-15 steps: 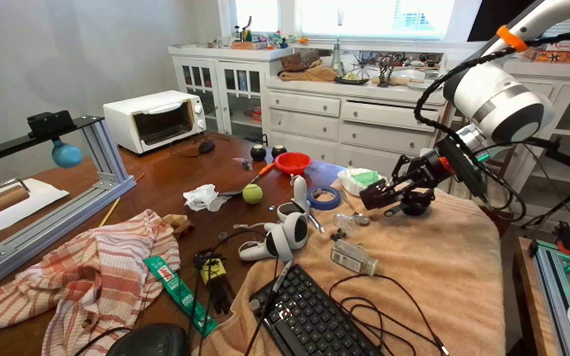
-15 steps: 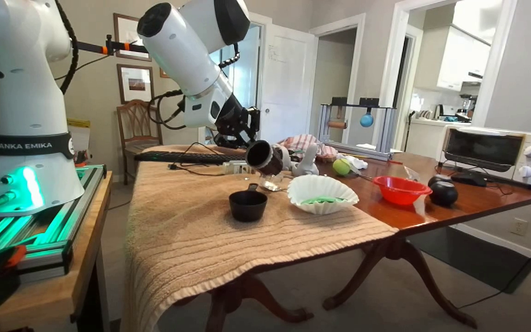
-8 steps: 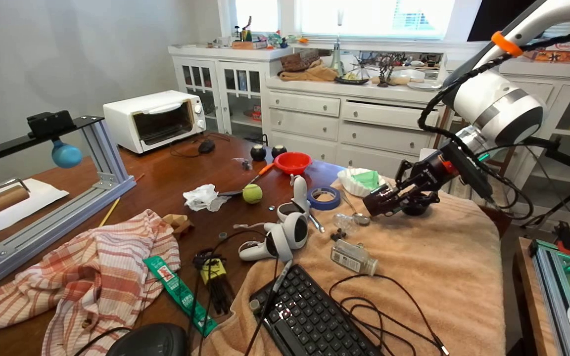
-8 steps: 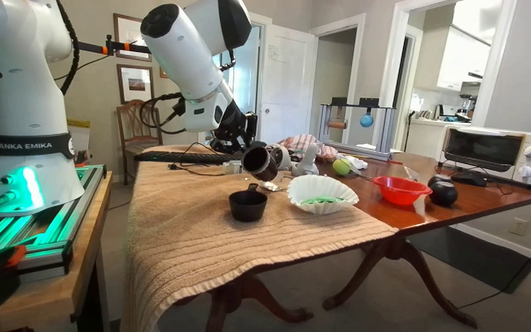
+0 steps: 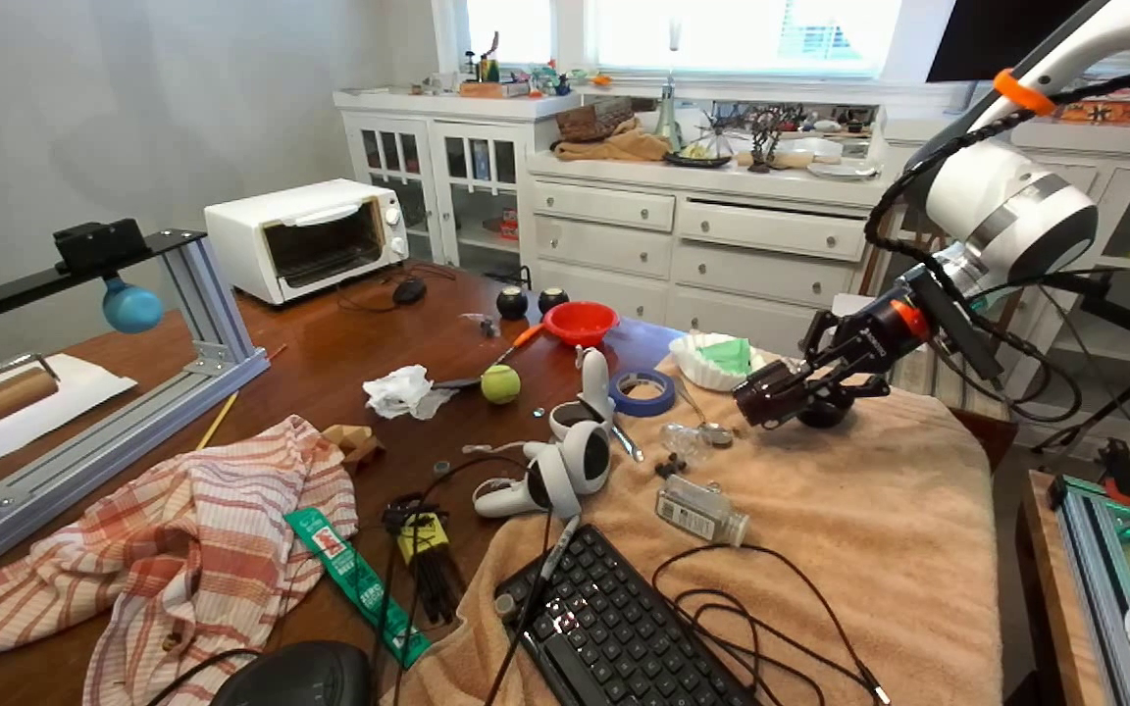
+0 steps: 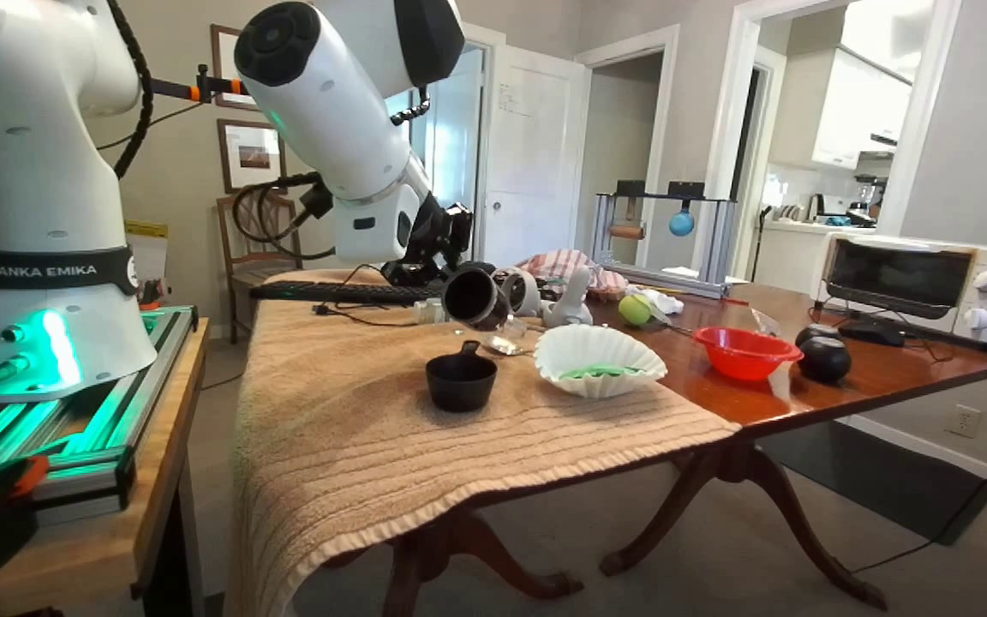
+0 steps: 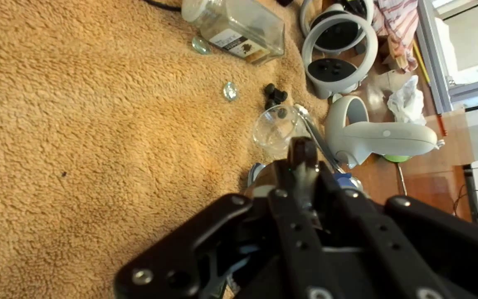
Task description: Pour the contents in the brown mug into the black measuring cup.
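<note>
My gripper [image 5: 808, 373] is shut on the brown mug [image 5: 764, 394], apparently at its handle [image 7: 303, 151], which shows between the fingers [image 7: 303, 170] in the wrist view. The mug is tilted and held above the towel. In an exterior view its dark opening [image 6: 469, 298] faces the camera and slightly down; I cannot see any contents. The black measuring cup [image 6: 461, 383] stands upright on the towel, below and nearer that camera than the mug, apart from it. In an exterior view the cup [image 5: 825, 410] is partly hidden behind the gripper; in the wrist view I cannot make it out.
A white fluted bowl [image 6: 601, 364] with something green stands beside the measuring cup. A clear cup [image 7: 275, 128], pepper bottle [image 7: 239, 31], blue tape roll [image 5: 643, 392], white controllers [image 5: 575, 461] and keyboard [image 5: 614, 618] lie around. A red bowl [image 6: 746, 356] stands farther off.
The mug and gripper have moved slightly down and closer to the measuring cup. The mug has turned a little so its opening faces more toward an exterior camera. The cup has not moved.
</note>
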Available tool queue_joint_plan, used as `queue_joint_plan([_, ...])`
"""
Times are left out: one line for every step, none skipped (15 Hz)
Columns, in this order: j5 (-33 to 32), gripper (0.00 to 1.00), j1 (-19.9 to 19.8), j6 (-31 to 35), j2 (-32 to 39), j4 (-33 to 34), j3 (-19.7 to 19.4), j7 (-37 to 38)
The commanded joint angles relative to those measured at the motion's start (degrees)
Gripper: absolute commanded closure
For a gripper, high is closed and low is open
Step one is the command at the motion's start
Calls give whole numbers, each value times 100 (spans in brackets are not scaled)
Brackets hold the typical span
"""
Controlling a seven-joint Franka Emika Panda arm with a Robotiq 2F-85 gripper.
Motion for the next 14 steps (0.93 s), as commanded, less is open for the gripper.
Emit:
queue_joint_plan([-519,96,-220,-583,-101,4,-192,58])
queue_joint_plan([-615,96,-266,-708,-99,9,-243,24])
queue_joint_plan([-680,96,-301,-781,-114,13,-277,22])
queue_joint_plan([-653,96,-351,-864,-91,17,-330,-58])
queue_joint_plan([-662,96,-382,-917,-89,20,-364,-73])
queue_joint_plan([-600,96,-419,-970,-55,21,-408,-158])
queue_joint_plan([-540,96,-457,-1034,-22,20,-451,-251])
queue_joint_plan([-456,96,-494,-1084,19,20,-492,-344])
queue_joint_plan([-420,96,-528,-1130,41,20,-530,-386])
queue_joint_plan([-388,96,-570,-1187,76,18,-579,-425])
queue_joint_plan([-372,96,-606,-1197,92,15,-616,-406])
queue_joint_plan([-495,96,-522,-944,17,13,-509,-215])
queue_joint_plan([-498,82,-547,-944,26,12,-529,-217])
queue_joint_plan([-499,82,-549,-942,29,12,-527,-216])
